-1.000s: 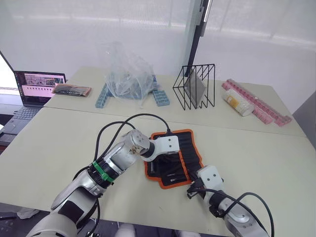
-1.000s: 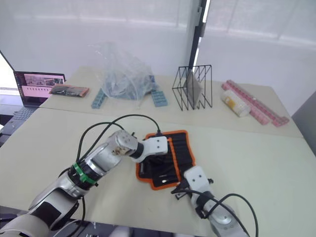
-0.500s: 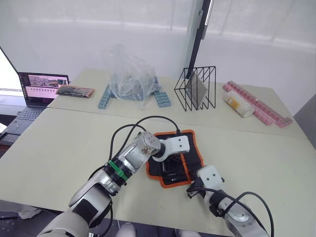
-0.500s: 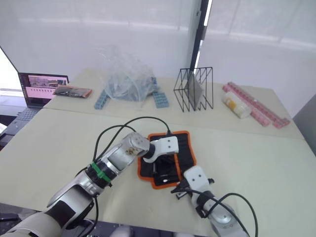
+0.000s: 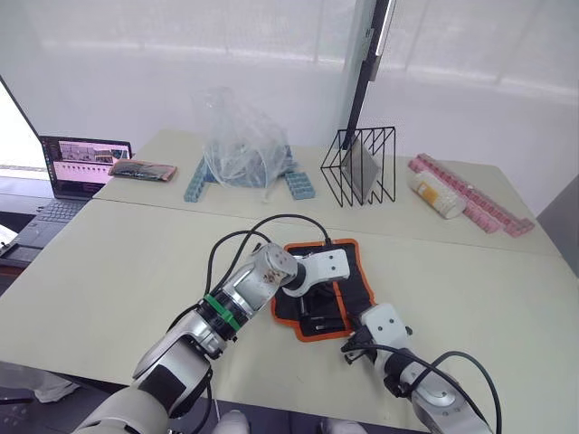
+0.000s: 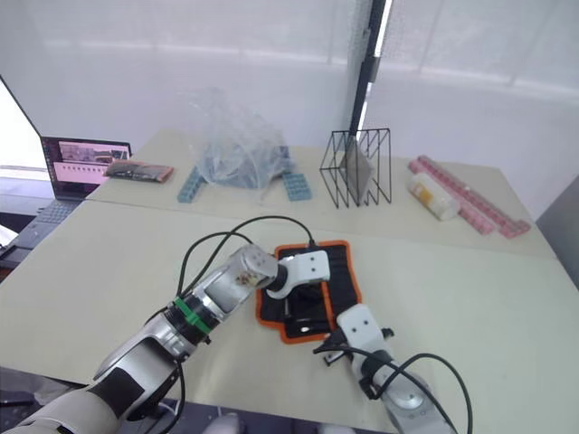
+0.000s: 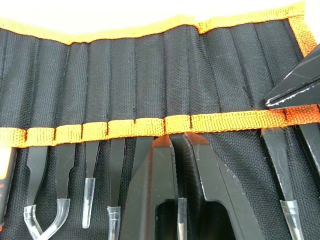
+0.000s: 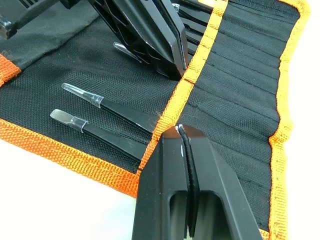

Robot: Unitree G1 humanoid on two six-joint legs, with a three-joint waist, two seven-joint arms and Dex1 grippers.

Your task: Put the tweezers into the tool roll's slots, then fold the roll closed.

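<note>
The tool roll [image 5: 355, 287] lies open on the near table, black fabric with orange edging and an orange slot band [image 7: 225, 120]. Several tweezers [image 7: 64, 167] sit in its slots, clear caps on their tips; two more tweezers [image 8: 116, 114] lie in slots near the roll's end. My left gripper [image 7: 178, 141] is over the middle of the roll, shut on a tweezer [image 7: 182, 210] whose capped tip shows between its fingers, fingertips at the slot band. My right gripper [image 8: 179, 131] is shut, its tips resting on the orange band by the roll's near right edge [image 5: 349, 344].
On the far table stand a black wire rack [image 5: 360, 165], a crumpled clear plastic bag [image 5: 242, 140] over blue blocks, a pink strip of blocks [image 5: 470, 203] and a small dark packet [image 5: 143, 170]. A laptop [image 5: 81, 167] sits far left. A black cable [image 5: 262, 226] loops above my left arm.
My left gripper has shifted a little to the right across the roll, toward its middle. The right gripper stays where it was. The camera view has moved slightly.
</note>
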